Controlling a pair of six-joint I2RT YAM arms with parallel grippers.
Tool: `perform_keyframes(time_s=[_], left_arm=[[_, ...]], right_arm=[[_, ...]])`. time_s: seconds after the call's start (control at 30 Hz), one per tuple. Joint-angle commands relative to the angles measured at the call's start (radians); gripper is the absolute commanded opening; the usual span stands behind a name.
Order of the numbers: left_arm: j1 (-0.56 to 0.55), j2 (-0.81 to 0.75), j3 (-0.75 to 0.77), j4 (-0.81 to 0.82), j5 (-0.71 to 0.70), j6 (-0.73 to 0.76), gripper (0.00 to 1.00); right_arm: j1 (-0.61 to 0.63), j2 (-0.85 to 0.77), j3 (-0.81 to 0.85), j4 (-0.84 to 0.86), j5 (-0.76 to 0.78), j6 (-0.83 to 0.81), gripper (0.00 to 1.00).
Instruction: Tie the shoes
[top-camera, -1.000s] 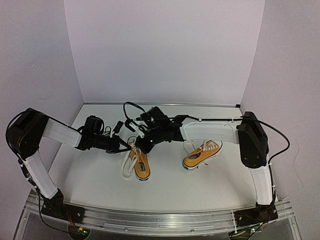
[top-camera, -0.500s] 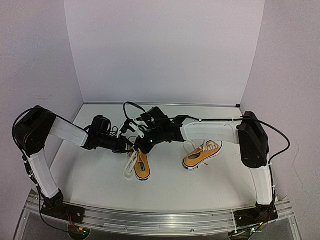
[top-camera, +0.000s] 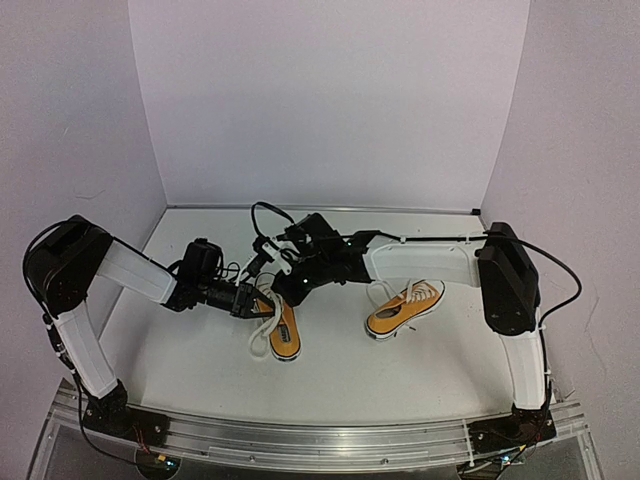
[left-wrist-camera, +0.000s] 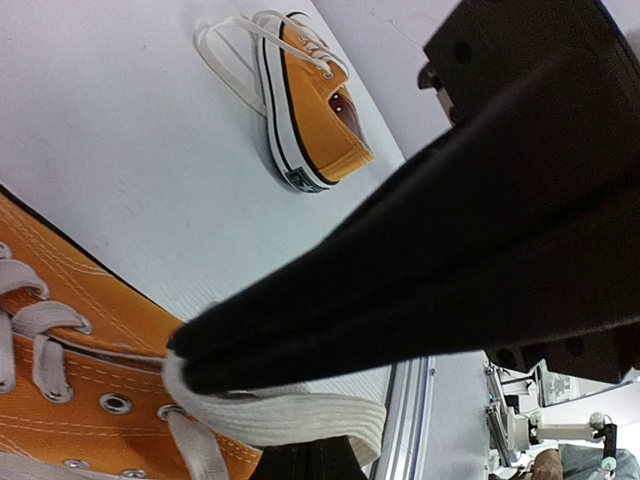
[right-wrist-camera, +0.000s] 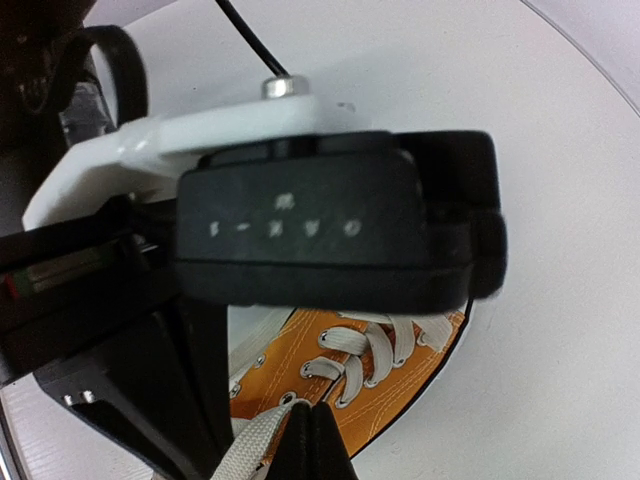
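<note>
Both shoes sat on the table (top-camera: 200, 360), well apart. The left claw (top-camera: 250, 303) was pinched shut on a white lace (left-wrist-camera: 300, 418) of the left shoe (top-camera: 282, 330). The right claw (right-wrist-camera: 310, 440) pinched a lace there too. No bow was made yet, and the right shoe (top-camera: 405, 308) looked untied

Shoe (top-camera: 283, 332) at left gripper (top-camera: 262, 303): orange-yellow canvas, pale stitching, silver eyelets, white lace (left-wrist-camera: 285, 418). Second shoe (top-camera: 405, 308), right of right gripper (top-camera: 292, 290): same orange, white sole, thin black stripe. Fingers (left-wrist-camera: 450, 250) black. Table (top-camera: 200, 365) white.
</note>
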Motion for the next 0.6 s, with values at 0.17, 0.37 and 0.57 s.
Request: perform_keyframes(time_s=[0.17,0.37,0.57], left_arm=[[-0.021,-0.062,-0.037,0.06,0.054,0.011,0.0],[-0.061,-0.007,-0.001,0.08,0.104,0.027,0.0],[-0.085,0.02,0.024,0.056,0.115,0.06,0.0]], right_arm=[[-0.005,-0.061,0.004,0.029,0.016,0.022,0.0],[-0.01,-0.061,0.002,0.029,-0.004,0.034,0.02],[-0.021,-0.065,-0.001,0.029,-0.031,0.051,0.05]])
